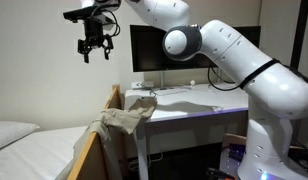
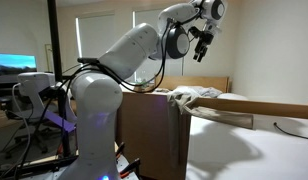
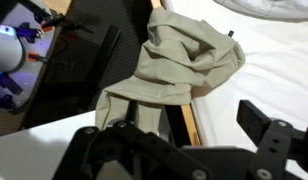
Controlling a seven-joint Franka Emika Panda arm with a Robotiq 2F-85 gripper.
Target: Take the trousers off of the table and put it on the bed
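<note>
Since the cloth hangs across a gap: the trousers (image 1: pixel 122 118) lie draped from the corner of the white surface (image 1: pixel 184 108) over the wooden frame board (image 1: pixel 99 135) toward the bed (image 1: pixel 34 150), probably because they sag wherever nothing supports them.
Trousers, wrist view: a rumpled khaki heap (image 3: pixel 179 65) straddling the board, one end toward the white sheet (image 3: pixel 269 60).
Gripper: raised high above the cloth (image 1: pixel 92 45), fingers apart and holding nothing; it also shows empty in an exterior view (image 2: pixel 201 38).
Why so high: likely a clearance pose, well apart from the cloth.
Task standing: my judgement is partway, as the cloth rests on the board and not fully on the mattress.
Count: one pair of trousers, one arm, one gripper, one bed, one pillow (image 1: pixel 12 133), one dark monitor (image 1: pixel 169 48).
</note>
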